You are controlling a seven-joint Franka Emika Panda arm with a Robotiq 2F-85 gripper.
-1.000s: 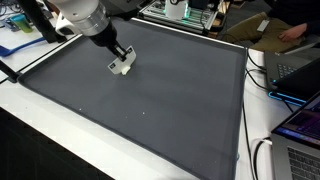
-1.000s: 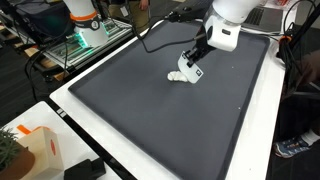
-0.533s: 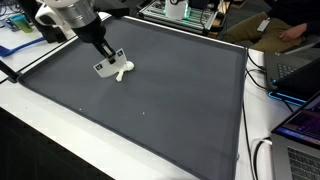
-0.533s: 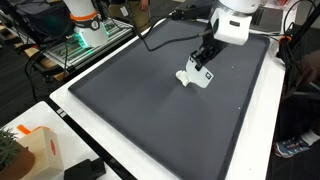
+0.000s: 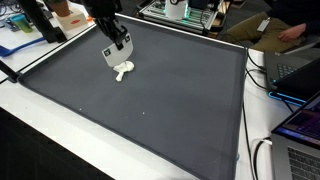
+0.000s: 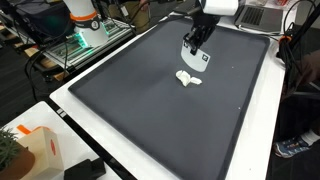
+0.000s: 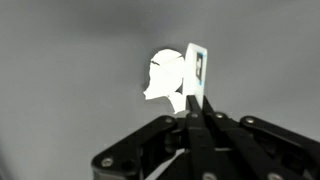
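On the white table (image 5: 40,115), a dark mat (image 5: 180,110) covers nearly the whole top, as both exterior views show. It is flat, with a raised border.

Over the far part of the mat I hold the gripper (image 5: 116,47) pointing down. Its jaws are pressed together on a thin white card (image 5: 113,56). The card hangs below the fingertips, clear of the mat. In the wrist view it stands edge-on out of the closed jaws, with a small dark mark on its face.

A small white piece (image 5: 122,71) of irregular outline lies loose on the mat, just beside and below the card. Nothing touches it. In the wrist view its right side is hidden behind the card.

Step in hand, as I judge it: a carry, with the card pinched and aloft and not yet set anywhere.

The next move, in my reading, calls for three things:
- A steady pinch, since a card this thin, held by one edge, could swivel or slip.
- Height checked from the exterior views, because the wrist view gives little depth.
- A descent, if any, onto bare mat beside the piece, so the card does not knock it.
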